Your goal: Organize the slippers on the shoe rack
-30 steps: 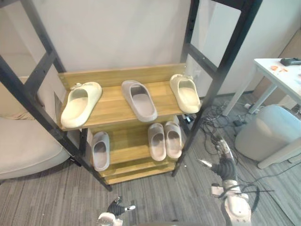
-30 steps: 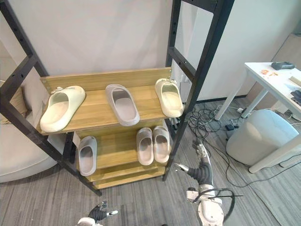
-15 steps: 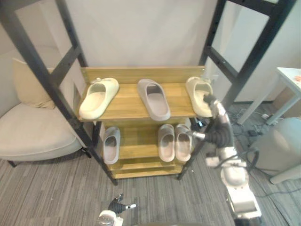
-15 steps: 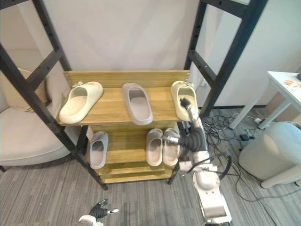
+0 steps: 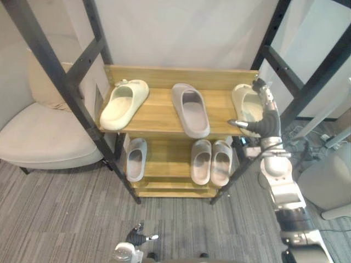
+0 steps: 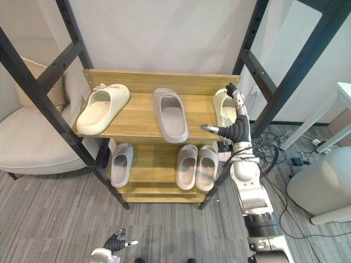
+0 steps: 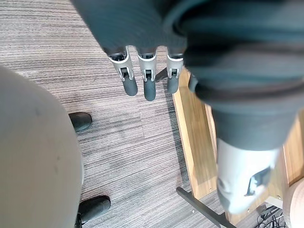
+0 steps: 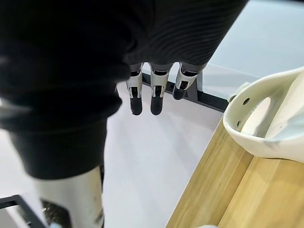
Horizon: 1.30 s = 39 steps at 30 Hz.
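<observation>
The wooden shoe rack [image 5: 164, 121] has at least three shelves. On the top one lie a cream slipper [image 5: 125, 103] at the left, a grey slipper [image 5: 190, 108] in the middle and a second cream slipper [image 5: 245, 105] at the right end. Below sit one grey slipper [image 5: 135, 159] at the left and a grey pair [image 5: 211, 162] side by side. My right hand [image 5: 265, 114] is raised at the top shelf's right end, over the right cream slipper [image 8: 268, 128], open with straight fingers [image 8: 156, 92] and holding nothing. My left hand [image 5: 135, 240] hangs well above the floor, its fingers [image 7: 148, 81] straight.
Black metal frame posts [image 5: 63, 82] stand at both sides of the rack. A beige armchair [image 5: 38, 137] is at the left. A pale round stool [image 5: 335, 178] and cables on the carpet are at the right.
My right hand has risen to the right end of the top shelf, by the cream slipper. The camera has shifted. The left hand stays in front of the rack.
</observation>
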{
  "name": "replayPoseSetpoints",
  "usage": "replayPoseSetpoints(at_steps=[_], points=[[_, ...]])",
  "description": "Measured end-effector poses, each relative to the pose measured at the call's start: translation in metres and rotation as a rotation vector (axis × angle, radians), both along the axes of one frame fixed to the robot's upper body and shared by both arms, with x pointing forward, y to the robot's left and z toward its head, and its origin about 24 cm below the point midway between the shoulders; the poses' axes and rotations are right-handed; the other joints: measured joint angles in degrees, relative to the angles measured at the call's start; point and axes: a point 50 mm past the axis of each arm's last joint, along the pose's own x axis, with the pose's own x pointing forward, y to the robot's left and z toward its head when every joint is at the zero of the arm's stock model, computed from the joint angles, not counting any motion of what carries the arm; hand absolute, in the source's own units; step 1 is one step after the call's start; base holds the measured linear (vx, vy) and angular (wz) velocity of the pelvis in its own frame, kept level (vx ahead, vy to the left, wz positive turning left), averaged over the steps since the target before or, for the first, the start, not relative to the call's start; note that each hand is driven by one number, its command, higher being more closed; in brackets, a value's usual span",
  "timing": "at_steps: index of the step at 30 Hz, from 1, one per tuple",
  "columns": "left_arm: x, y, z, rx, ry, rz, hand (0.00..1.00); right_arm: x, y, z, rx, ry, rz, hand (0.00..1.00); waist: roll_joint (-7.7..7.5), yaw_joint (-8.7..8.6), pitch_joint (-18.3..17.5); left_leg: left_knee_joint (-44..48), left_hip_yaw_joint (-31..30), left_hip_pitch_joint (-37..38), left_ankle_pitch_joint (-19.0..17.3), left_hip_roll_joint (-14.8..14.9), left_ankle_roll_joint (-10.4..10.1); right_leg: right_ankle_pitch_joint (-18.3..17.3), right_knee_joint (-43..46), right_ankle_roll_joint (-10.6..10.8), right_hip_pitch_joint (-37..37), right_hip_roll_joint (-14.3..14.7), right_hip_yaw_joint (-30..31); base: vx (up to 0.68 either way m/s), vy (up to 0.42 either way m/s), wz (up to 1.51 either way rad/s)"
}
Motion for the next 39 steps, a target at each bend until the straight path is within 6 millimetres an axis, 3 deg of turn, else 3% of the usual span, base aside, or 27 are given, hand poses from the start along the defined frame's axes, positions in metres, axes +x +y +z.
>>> replayPoseSetpoints(at_steps=[5, 10, 21, 34, 35, 39], points=[[0.002, 0.003, 0.002, -0.003, -0.014, 0.020, 0.00, 0.023, -0.014, 0.007, -0.025, 0.045, -0.066, 0.00, -0.35, 0.13, 0.66, -0.26, -1.70, -0.88, 0.42, -0.09, 0.06, 0.10, 0.00, -0.15, -0.17, -0.02, -1.19, 0.02, -0.007, 0.17], [0.006, 0.002, 0.003, -0.012, -0.032, 0.032, 0.00, 0.041, -0.015, 0.021, -0.013, 0.044, -0.095, 0.00, -0.03, 0.78, 1.68, -0.55, -2.19, -0.97, 0.55, -0.05, 0.15, 0.39, -0.08, -0.56, -0.12, 0.00, -1.98, 0.02, -0.003, 0.07], [0.014, 0.004, 0.008, -0.025, -0.078, 0.070, 0.00, 0.065, 0.000, 0.040, -0.022, 0.074, -0.050, 0.00, -0.16, 2.05, 4.29, -1.28, -3.29, -1.96, 1.32, -0.07, 0.51, 2.25, -0.90, -1.57, -0.42, 0.01, -3.21, 0.01, 0.012, 0.06], [0.019, 0.005, 0.011, -0.033, -0.104, 0.093, 0.00, 0.081, 0.012, 0.042, -0.062, 0.146, -0.015, 0.00, -0.22, 2.67, 5.74, -1.43, -5.18, -3.03, 2.21, 0.00, 0.26, 2.55, -0.91, -1.60, -0.46, 0.07, -5.07, 0.00, 0.004, 0.08], [0.019, 0.005, 0.011, -0.033, -0.104, 0.094, 0.00, 0.082, 0.012, 0.042, -0.061, 0.156, -0.019, 1.00, -0.24, 2.68, 5.76, -1.87, -5.28, -2.96, 2.62, 0.03, 0.17, 2.55, -0.91, -1.60, -0.49, 0.08, -5.26, -0.02, -0.008, 0.05], [0.021, 0.008, 0.012, -0.039, -0.115, 0.117, 0.00, 0.087, 0.011, 0.050, -0.060, 0.161, -0.027, 1.00, -0.45, 2.67, 7.00, -4.03, -5.68, -2.64, 4.45, 0.07, -0.06, 2.55, -0.91, -1.60, -1.04, 0.12, -5.42, -0.04, -0.006, 0.04]])
